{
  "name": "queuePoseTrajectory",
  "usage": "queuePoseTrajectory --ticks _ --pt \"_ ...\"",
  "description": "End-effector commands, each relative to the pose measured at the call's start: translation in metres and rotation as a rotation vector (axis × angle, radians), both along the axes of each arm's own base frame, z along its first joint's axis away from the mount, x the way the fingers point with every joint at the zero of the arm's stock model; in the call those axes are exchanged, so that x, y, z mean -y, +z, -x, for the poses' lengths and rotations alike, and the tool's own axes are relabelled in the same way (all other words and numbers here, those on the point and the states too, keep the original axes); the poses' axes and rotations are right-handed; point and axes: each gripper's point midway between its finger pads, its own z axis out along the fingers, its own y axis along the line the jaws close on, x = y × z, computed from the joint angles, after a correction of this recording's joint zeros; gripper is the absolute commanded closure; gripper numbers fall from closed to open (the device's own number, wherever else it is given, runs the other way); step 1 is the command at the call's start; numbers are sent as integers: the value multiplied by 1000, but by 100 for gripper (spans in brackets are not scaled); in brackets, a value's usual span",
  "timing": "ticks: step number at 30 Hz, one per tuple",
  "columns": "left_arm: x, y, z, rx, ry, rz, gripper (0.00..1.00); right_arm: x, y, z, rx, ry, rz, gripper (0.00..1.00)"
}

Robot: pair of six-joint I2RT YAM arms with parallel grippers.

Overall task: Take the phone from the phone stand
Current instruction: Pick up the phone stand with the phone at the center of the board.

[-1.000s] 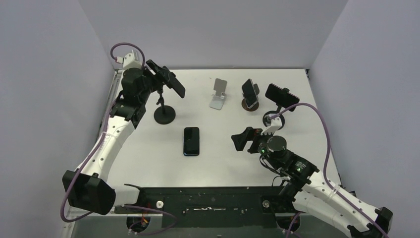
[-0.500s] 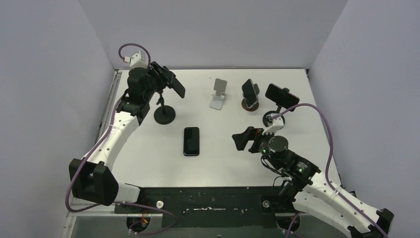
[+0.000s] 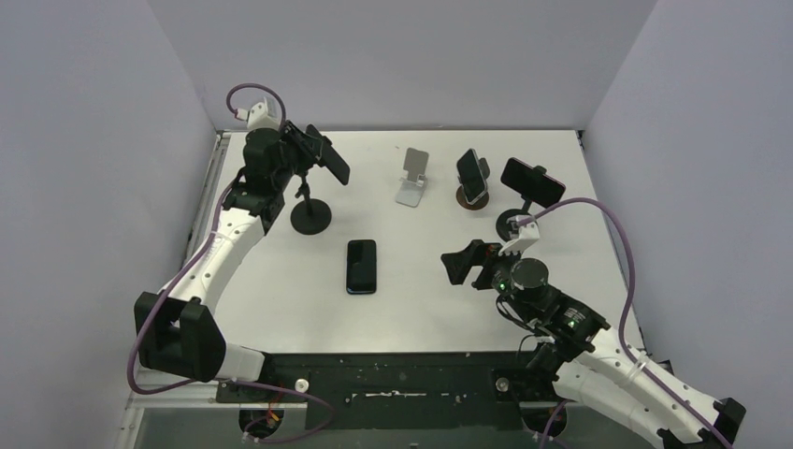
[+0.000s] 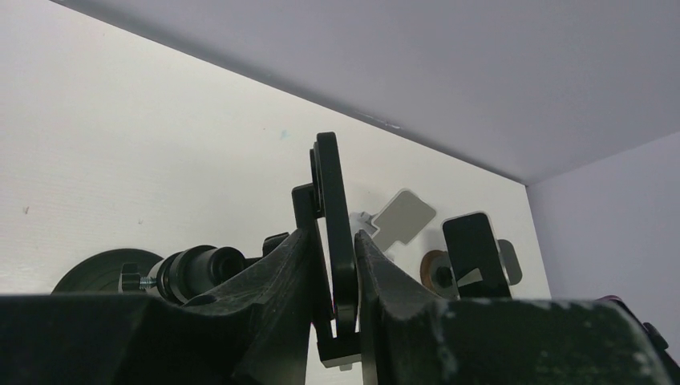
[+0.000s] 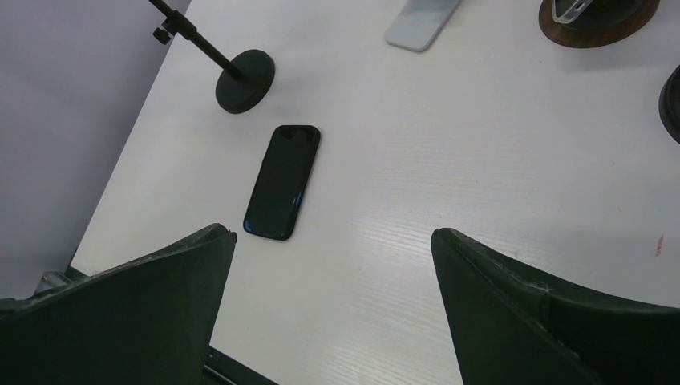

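A black phone sits tilted in the clamp of a black tripod stand at the back left. My left gripper is at this phone. In the left wrist view the phone stands edge-on between my fingers, and the left gripper is closed on it, with the left finger also against the stand's clamp. My right gripper hovers open and empty over the table's right middle, and its wrist view shows the gripper with nothing between the fingers.
A loose black phone lies flat mid-table, also in the right wrist view. At the back stand an empty white stand, a phone on a round wooden stand, and a phone on a black stand.
My left wrist has moved down and a little right, bringing the fingers around the clamped phone. The right arm has shifted only slightly.
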Motion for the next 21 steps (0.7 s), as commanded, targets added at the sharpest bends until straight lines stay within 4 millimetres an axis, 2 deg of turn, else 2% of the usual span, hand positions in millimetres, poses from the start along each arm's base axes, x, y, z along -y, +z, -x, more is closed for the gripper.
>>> queuePoseTrajectory --ticks 1,8,12,21 --pt "-3 16 -5 64 14 10 79 3 23 -2 44 -21 -33 0" --pt "-8 31 2 99 29 7 89 8 22 0 44 -35 -35 0" --pt "-10 44 6 124 35 5 100 10 23 2 45 -37 -42 0" --pt "-18 89 26 220 50 -7 100 14 25 5 46 -41 -37 0"
